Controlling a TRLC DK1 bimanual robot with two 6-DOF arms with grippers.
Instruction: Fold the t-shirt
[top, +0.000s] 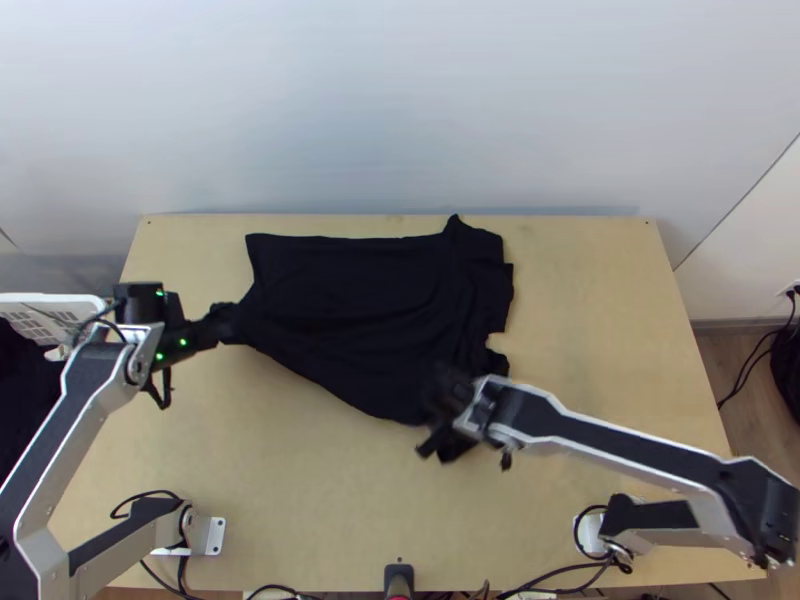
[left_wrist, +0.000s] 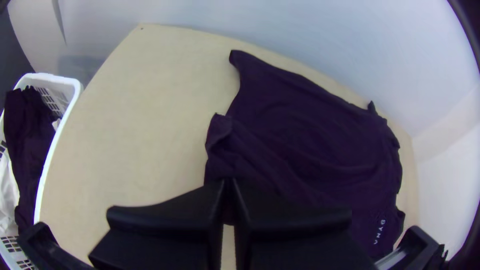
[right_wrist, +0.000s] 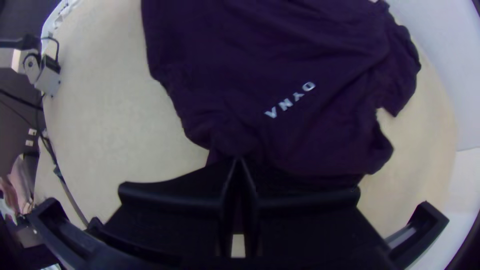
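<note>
A black t-shirt (top: 350, 300) lies spread, with some creases, over the table's middle and back. At its left edge my left gripper (top: 222, 325) is shut on the cloth; in the left wrist view the left gripper (left_wrist: 229, 184) pinches a bunched edge of the shirt (left_wrist: 310, 130). My right gripper (top: 440, 410) is at the shirt's near right part. In the right wrist view the right gripper (right_wrist: 238, 162) is shut on a gathered part of the shirt (right_wrist: 250, 60), below the white print. The cloth sags between the two grippers.
A white basket (left_wrist: 60, 125) with dark and white cloth stands beyond the table's left edge. Bare table (top: 600, 320) lies right of the shirt, and more between the shirt and the near edge. A wall rises behind the table.
</note>
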